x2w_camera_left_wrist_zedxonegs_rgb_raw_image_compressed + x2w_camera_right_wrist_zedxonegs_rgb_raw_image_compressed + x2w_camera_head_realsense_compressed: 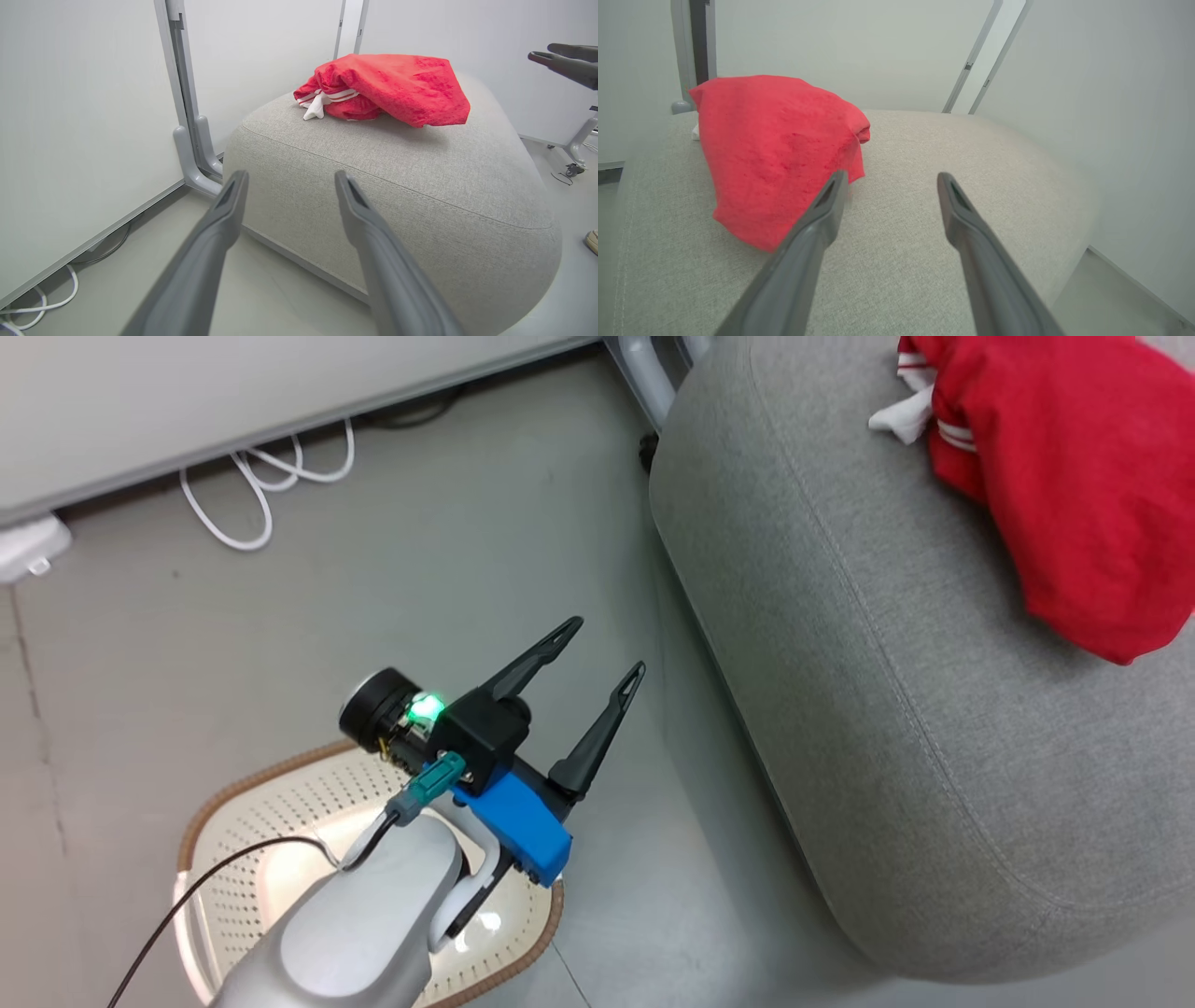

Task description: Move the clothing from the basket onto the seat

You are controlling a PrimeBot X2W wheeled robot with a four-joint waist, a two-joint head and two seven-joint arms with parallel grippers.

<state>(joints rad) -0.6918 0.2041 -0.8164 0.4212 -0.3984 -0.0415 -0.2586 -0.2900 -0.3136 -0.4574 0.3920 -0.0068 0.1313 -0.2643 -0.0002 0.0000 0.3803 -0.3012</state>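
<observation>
Your left gripper (607, 647) hangs above the basket (233, 831), which stands on the floor just beside the seat (840, 663). Its fingers are spread wide apart with nothing between them. Your right gripper (892, 176) is over the top of the seat, fingers likewise apart and holding nothing, one finger close to the edge of the clothing (775, 149). The red clothing lies bunched on the seat, white trim showing at one end.

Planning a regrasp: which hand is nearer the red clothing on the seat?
Right. The right hand is open over the seat, fingertips beside the clothing. The left hand is open near the basket, off the seat's edge, farther away.
</observation>
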